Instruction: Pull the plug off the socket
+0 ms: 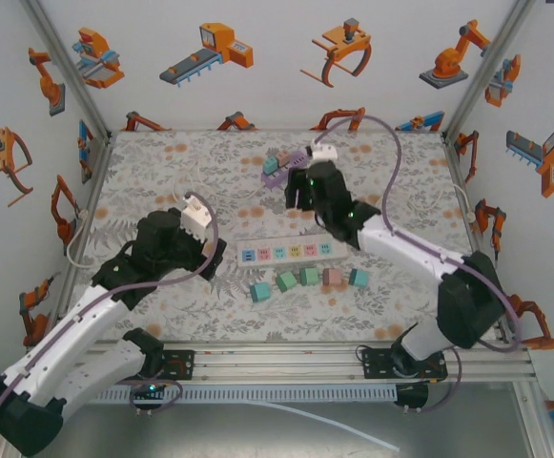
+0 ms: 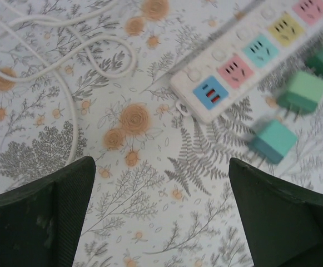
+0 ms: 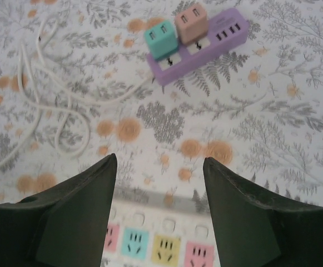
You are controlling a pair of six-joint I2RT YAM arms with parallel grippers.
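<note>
Right claw (image 3: 159,161): jaws part open, gripping nothing. It hangs over the flowered table (image 3: 294,111), between two strips. The lower parts of both fingers are cut off by the frame edge.

Purple strip (image 3: 197,53) lies at the far side, beyond my right claw. Two plugs are seated in it, touching side by side: teal plug (image 3: 161,39) on the left, pink plug (image 3: 191,22) on the right. Their prongs are hidden in the sockets. In the top view my right arm crowds this strip and the pink plug is hard to pick out.

White strip (image 1: 291,252) lies mid-table. Its far edge shows blurred between my right fingers.

Left claw (image 2: 160,167): wide open and also holding nothing, over bare table just left of the white strip's end.

Loose plugs (image 2: 272,142) lie in a row on the near side of the white strip. They are motion-blurred in the left wrist view, and one is cut off at the right edge.

White cable (image 2: 66,72) loops on the left, one end joined to the purple strip.
</note>
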